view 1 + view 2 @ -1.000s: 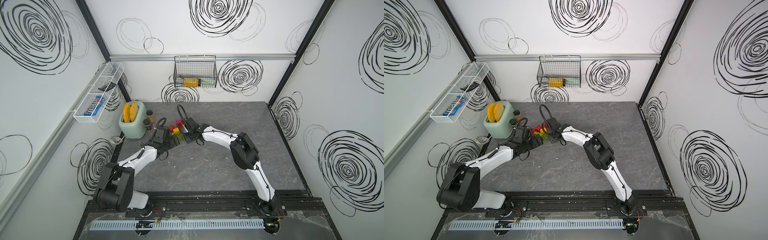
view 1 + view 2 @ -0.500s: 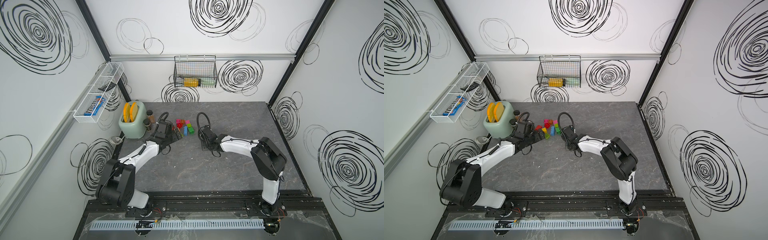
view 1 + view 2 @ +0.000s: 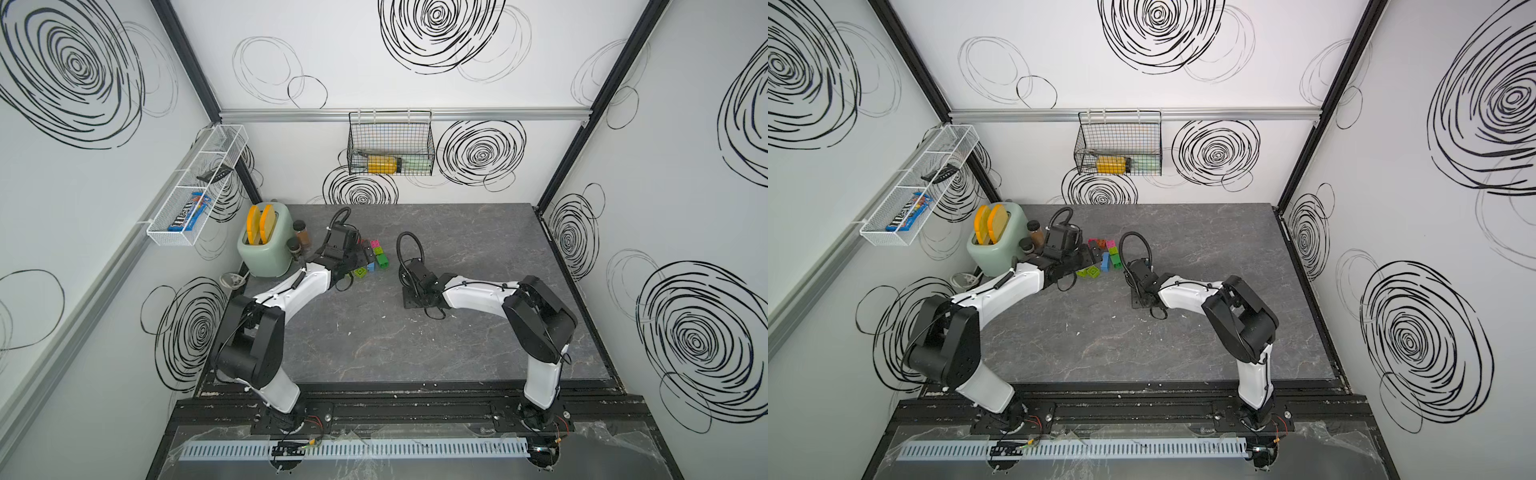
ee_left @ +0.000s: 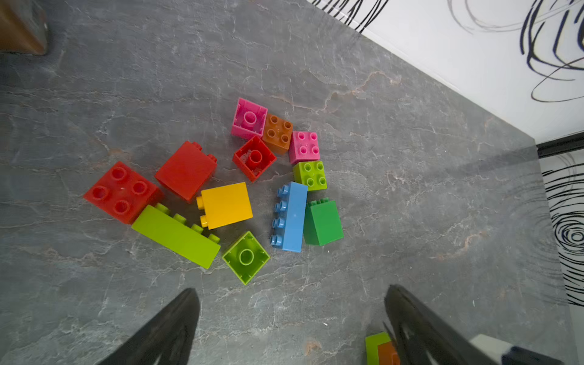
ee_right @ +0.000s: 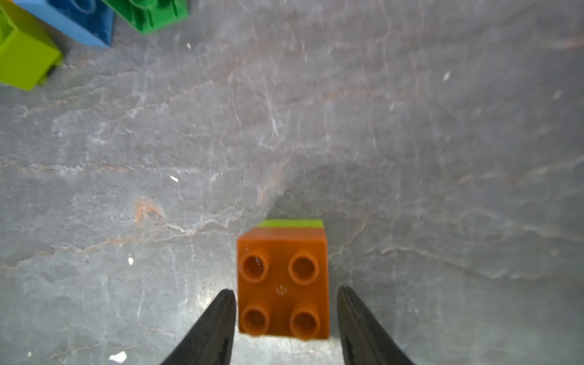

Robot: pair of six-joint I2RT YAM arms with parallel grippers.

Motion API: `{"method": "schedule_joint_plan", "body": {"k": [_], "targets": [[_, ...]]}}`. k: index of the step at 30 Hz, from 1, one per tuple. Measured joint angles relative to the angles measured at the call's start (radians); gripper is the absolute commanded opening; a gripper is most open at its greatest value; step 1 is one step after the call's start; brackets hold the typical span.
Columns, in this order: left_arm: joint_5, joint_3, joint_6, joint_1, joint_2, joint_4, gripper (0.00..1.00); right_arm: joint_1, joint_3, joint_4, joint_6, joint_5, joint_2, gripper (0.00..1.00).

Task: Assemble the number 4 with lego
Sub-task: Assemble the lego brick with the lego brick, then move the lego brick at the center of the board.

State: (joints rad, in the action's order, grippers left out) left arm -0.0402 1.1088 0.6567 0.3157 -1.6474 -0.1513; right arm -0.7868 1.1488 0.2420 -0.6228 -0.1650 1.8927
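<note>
The lego [image 4: 226,205] lies in a loose pile of several red, pink, orange, yellow, lime, blue and green bricks, seen small in both top views [image 3: 376,257] [image 3: 1106,253]. My left gripper [image 4: 290,289] [image 3: 363,259] hovers wide open at the pile's near edge, holding nothing. An orange square brick [image 5: 282,281] sits on a lime brick [image 5: 290,223] on the table, apart from the pile. My right gripper [image 5: 286,290] [image 3: 415,297] straddles this stack, open, with a thin gap at each finger. The stack also peeks out beside a left finger [image 4: 377,349].
A mint toaster [image 3: 266,245] with yellow slices and two brown jars [image 3: 301,235] stand at the back left, close to the left arm. A wire basket [image 3: 390,143] hangs on the back wall, a white wire shelf [image 3: 195,187] on the left wall.
My right gripper has drawn back from the pile toward the table's middle with the orange-on-lime stack and has opened off it. The left gripper shifted a little along the pile's edge.
</note>
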Motion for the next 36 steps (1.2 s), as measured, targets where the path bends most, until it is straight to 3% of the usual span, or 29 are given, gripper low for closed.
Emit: {"method": "schedule_joint_plan", "body": {"k": [7, 11, 13, 23, 26, 36], "targets": [[0.012, 0.073, -0.022, 0.003, -0.083, -0.021, 0.96, 0.007, -0.065, -0.080, 0.035, 0.068, -0.107, 0.82], [-0.002, 0.114, -0.051, 0.007, -0.119, -0.043, 0.96, 0.031, -0.100, -0.128, 0.049, 0.094, -0.172, 0.86], [-0.010, 0.133, -0.069, 0.008, -0.137, -0.056, 0.96, 0.053, -0.127, -0.146, 0.055, 0.103, -0.202, 0.98], [-0.137, 0.317, -0.167, 0.047, -0.303, -0.159, 0.99, 0.163, -0.326, -0.277, 0.071, 0.085, -0.435, 0.97], [-0.170, 0.429, -0.204, 0.047, -0.390, -0.190, 0.95, 0.191, -0.347, -0.296, 0.072, 0.077, -0.467, 0.97], [-0.129, 0.936, -0.275, -0.068, -0.721, -0.304, 0.50, 0.215, -0.352, -0.301, 0.113, 0.071, -0.485, 0.99]]}}
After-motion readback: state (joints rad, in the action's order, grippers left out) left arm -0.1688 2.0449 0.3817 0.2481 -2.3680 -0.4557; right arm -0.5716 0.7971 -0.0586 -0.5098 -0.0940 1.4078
